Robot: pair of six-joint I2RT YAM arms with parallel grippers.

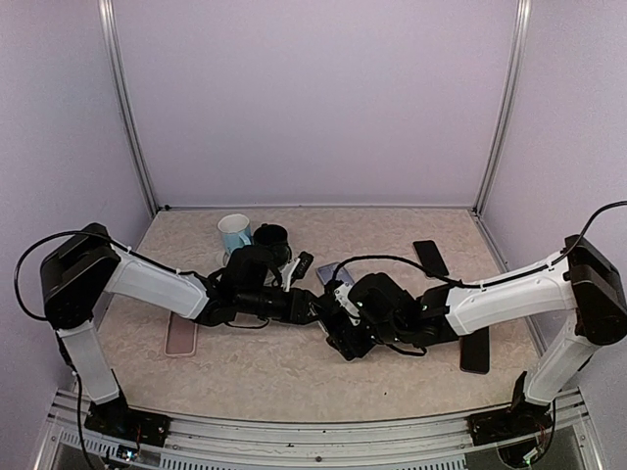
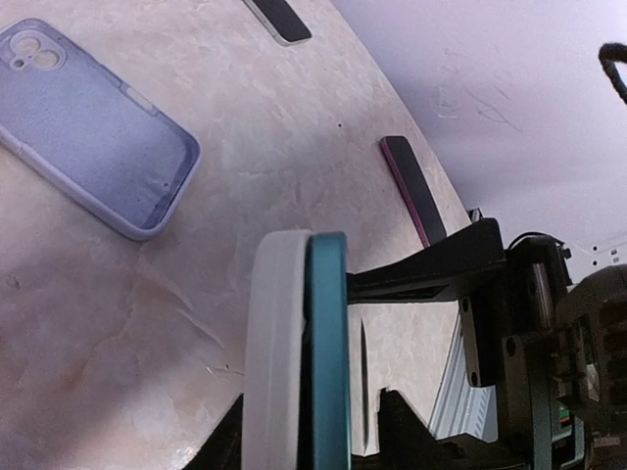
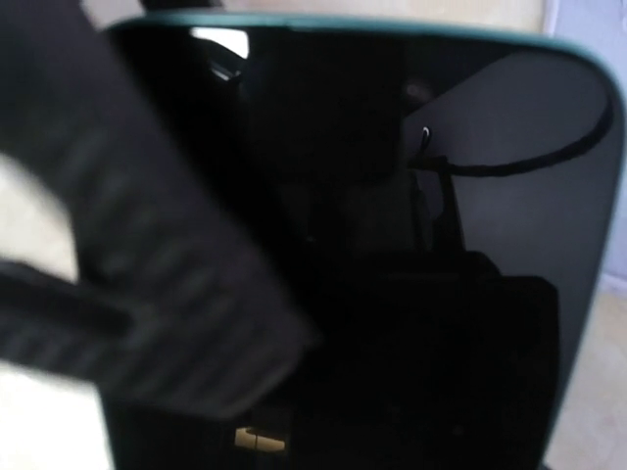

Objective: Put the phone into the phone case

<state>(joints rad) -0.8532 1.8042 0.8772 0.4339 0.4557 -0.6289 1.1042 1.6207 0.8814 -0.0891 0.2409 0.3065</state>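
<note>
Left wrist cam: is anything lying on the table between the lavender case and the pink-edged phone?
No. In the left wrist view, the tabletop between the empty lavender case and the pink-edged phone is bare.

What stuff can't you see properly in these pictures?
Left wrist view: the phone is edge-on, its bottom cut off by the frame; seating in the white case unclear.
Top view: both hidden under the left arm and right arm.
Right wrist view: a blurred dark bar covers part of the phone.
</note>
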